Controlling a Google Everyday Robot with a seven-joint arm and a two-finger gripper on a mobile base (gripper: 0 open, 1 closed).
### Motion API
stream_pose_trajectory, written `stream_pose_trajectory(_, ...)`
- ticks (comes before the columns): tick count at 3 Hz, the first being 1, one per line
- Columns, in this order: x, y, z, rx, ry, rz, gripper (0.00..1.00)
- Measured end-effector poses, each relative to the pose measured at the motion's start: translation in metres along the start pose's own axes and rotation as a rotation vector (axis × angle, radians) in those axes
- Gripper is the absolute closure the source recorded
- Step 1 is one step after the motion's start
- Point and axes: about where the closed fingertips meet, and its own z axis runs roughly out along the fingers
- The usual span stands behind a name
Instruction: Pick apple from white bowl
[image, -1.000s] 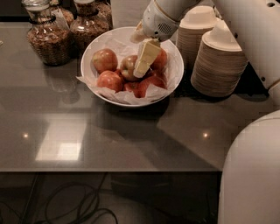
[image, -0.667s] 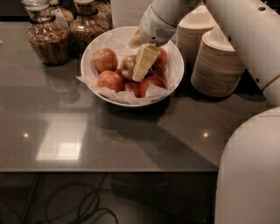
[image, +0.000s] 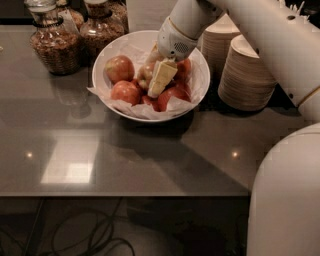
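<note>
Little shifted: gripper (image: 161, 80) stays in white bowl (image: 102, 60).

Gripper (image: 159, 84) is sitting in white bowl (image: 101, 92), apples (image: 120, 68) crowding it. Jars (image: 55, 47), stacked bowls (image: 247, 80) are flanking; front tabletop (image: 150, 160) is lying open.

Reds and whites on grey
Cream gripper (image: 157, 84) in the glossy white bowl (image: 96, 66), against the pale red-and-yellow apple (image: 145, 75); darker red apples (image: 120, 68) around; grey-brown surface (image: 150, 165).

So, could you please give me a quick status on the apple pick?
Gripper low in white bowl, at apple. Apple not lifted. Redder apples crowding it.
</note>
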Motion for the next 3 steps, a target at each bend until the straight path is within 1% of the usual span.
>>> stream_pose_trajectory(1, 0.002, 0.004, 0.004, -0.001, -0.002, 0.012, 0.60)
stream_pose_trajectory(2, 0.000, 0.010, -0.003, 0.003, -0.032, 0.033, 0.83)
stream_pose_trajectory(3, -0.022, 0.015, -0.046, 0.031, -0.078, -0.006, 1.00)
